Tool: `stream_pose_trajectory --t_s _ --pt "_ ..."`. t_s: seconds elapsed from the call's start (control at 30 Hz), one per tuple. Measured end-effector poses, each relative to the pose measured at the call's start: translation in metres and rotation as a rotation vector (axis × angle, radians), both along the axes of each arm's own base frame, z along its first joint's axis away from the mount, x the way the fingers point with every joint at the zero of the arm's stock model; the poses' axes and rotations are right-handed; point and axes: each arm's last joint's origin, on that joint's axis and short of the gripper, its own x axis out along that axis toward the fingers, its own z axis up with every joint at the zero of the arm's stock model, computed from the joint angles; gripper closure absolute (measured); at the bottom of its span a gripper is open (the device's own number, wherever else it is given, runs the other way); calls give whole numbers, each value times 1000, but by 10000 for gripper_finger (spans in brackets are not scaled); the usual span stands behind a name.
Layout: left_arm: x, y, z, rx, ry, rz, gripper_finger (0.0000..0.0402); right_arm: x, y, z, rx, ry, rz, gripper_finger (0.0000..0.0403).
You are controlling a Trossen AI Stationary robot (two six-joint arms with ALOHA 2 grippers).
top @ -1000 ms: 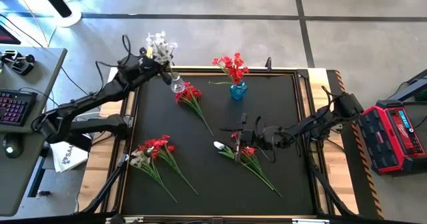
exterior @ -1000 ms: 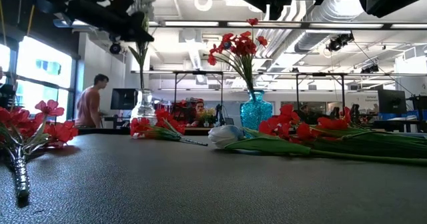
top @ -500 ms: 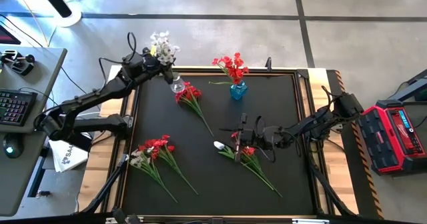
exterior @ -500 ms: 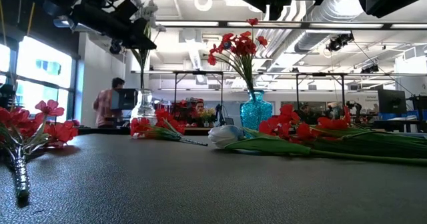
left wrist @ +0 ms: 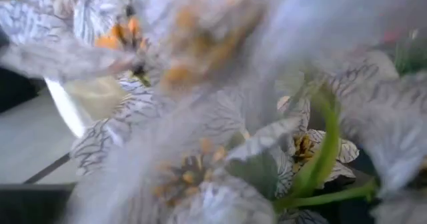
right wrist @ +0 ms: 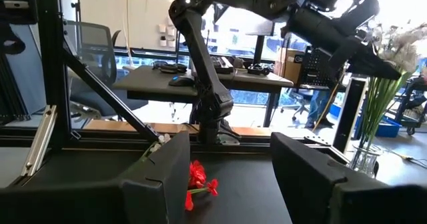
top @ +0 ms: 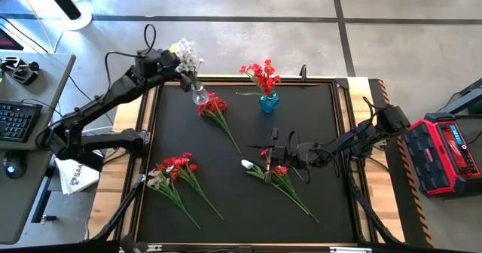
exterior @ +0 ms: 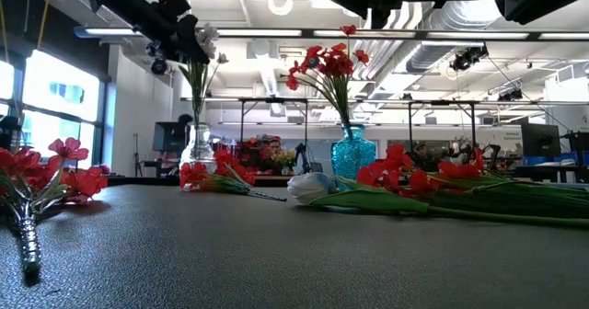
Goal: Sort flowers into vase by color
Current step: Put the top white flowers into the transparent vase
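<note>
White flowers (top: 186,55) stand with their stems in a clear vase (top: 199,96) at the far left of the mat. Their blooms fill the left wrist view (left wrist: 200,117). My left gripper (top: 166,60) hovers just left of those blooms, high above the table (exterior: 175,19). Red flowers (top: 261,74) stand in a blue vase (top: 269,102). Loose red sprigs lie by the clear vase (top: 215,107), at the near left (top: 173,169) and at centre right (top: 280,176). My right gripper (top: 272,153) is open low over the centre-right sprigs (right wrist: 230,184), with nothing between its fingers.
A white bud (top: 247,164) lies beside the centre-right red sprigs. The mat's raised frame (top: 354,132) runs around the work area. A red case (top: 444,151) stands off the table's right, and a desk with a keyboard (top: 15,121) stands off its left.
My left gripper has moved slightly down, staying by the clear vase. The white flowers have stayed standing in that vase. My right arm has kept still.
</note>
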Motion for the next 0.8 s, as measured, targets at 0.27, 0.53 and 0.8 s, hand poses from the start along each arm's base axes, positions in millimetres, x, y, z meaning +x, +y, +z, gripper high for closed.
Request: stream_pose_trajectory --t_s 0.27,0.53,0.8 --pt "-12 -2 17 -39 92 280 192 0 -1 -6 28 58 -38 222" --pt "-14 -15 30 -53 92 317 192 8 3 1 -68 186 -264 222" --pt "-16 -43 59 23 187 407 195 26 8 30 -102 373 -351 222"
